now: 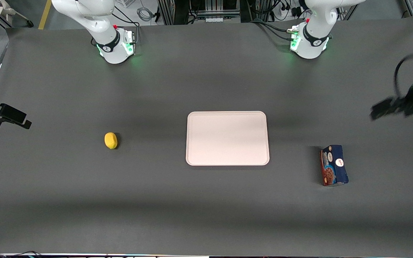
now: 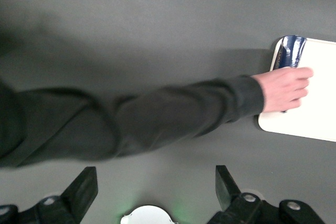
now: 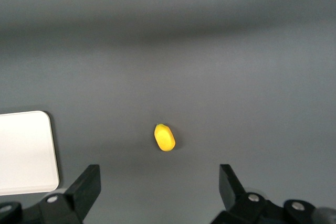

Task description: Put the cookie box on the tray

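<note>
Now the gripper (image 1: pixel 384 109), fingers spread, is hovering at the cookie box's (image 1: pixel 333 165) one o'clock, well clear of the box.

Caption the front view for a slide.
Cookie box on table beside tray; pincer hovers at the working arm's end.

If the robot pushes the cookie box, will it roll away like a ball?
Probably not: the cookie box has flat sides and square corners, so it would likely slide. It looks like thin cardboard, so it is probably light and might dent if squeezed hard. The open end effector is above the table, farther from the camera than the box.
</note>
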